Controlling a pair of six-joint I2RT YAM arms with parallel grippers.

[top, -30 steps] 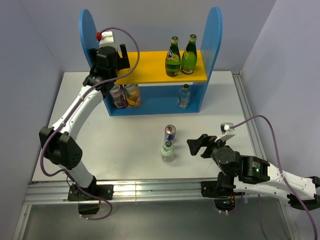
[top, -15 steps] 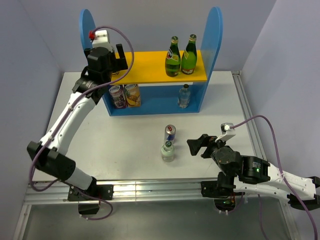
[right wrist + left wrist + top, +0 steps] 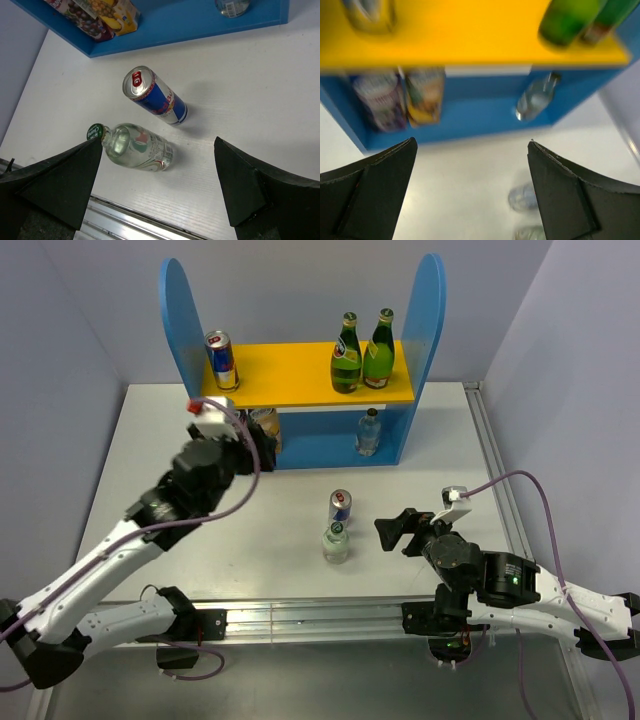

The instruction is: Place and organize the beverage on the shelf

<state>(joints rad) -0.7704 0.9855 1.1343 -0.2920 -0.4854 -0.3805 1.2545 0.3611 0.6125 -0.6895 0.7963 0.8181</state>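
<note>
Blue side panels and a yellow upper board marked the shelf (image 3: 430, 310) at the far side of the table (image 3: 470, 470), already partly stocked: a red-and-blue can (image 3: 220, 359) at the far left of the upper board, two green bottles (image 3: 346, 358) toward its right, two printed cans (image 3: 422, 95) and a small clear bottle (image 3: 369, 432) on the lower level. Two drinks waited out on the table, near its middle: an energy-drink can (image 3: 155, 96) and, just beside it on the near side, a clear glass bottle (image 3: 135, 147) with a green cap, both upright. The right gripper (image 3: 158, 141) hovered just right of them, jaws spread wide and empty; the left gripper (image 3: 471, 145) hung before the lower left of the shelf, likewise released, with nothing between its fingers. We judged the can thin-walled and smooth — light, easily dented by a hard squeeze, best taken around its mid-body. The bottle we took for stiff, slick and breakable — safer gripped on its broad body below the shoulder than at the narrow neck.
</note>
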